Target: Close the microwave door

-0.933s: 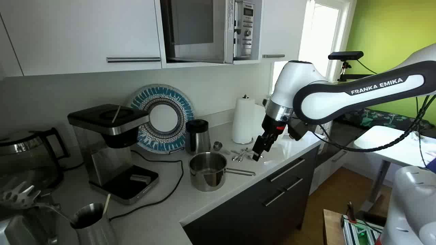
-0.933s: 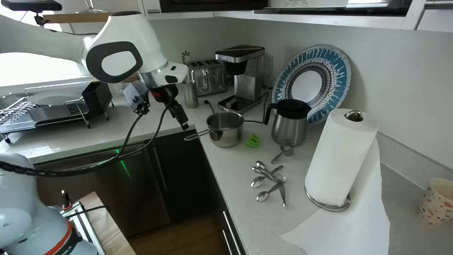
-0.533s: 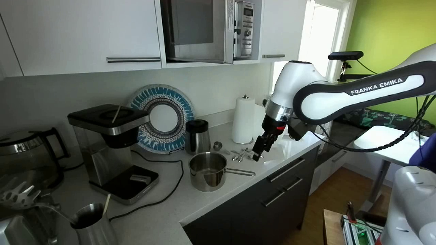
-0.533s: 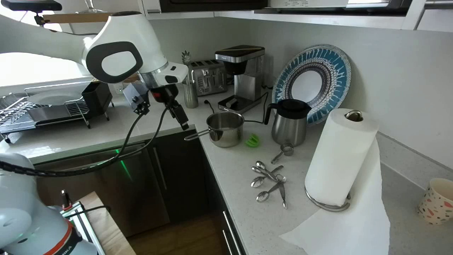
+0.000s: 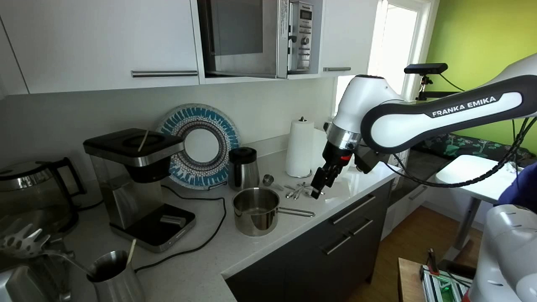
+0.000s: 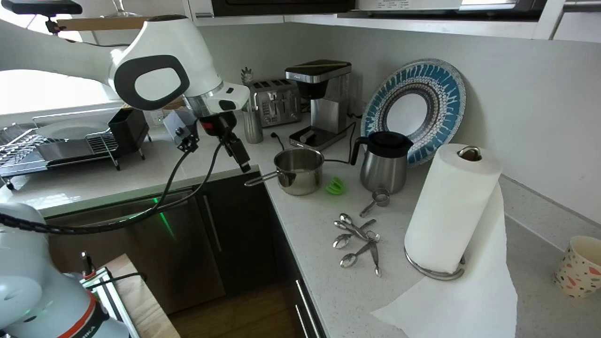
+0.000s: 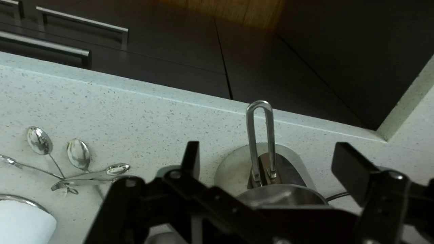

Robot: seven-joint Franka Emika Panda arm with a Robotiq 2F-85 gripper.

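The microwave [image 5: 305, 37] sits in the upper cabinet row, its silver button panel showing at the right. The microwave door [image 5: 270, 42], dark glass in a silver frame, stands partly open, swung outward from its left side. In an exterior view only the microwave's underside [image 6: 422, 5] shows at the top edge; a dark panel [image 6: 281, 7] beside it looks like the door's inner face. My gripper [image 5: 315, 195] is well below and right of the door, pointing down near the counter edge. It also shows in an exterior view [image 6: 246, 169]. In the wrist view the fingers [image 7: 268, 152] are apart and empty.
A steel pot [image 5: 256, 212] with its handle toward the edge is close to my gripper. A coffee maker [image 5: 138, 184], steel jug [image 6: 385, 164], blue-patterned plate [image 6: 450, 108], paper towel roll [image 6: 450, 211], several spoons [image 7: 78, 154] and a cup [image 6: 580, 267] stand or lie on the counter.
The arm, gripper and microwave door have not visibly moved. A dark blue shape at the right edge, behind the robot base in an exterior view, has come further into the picture.
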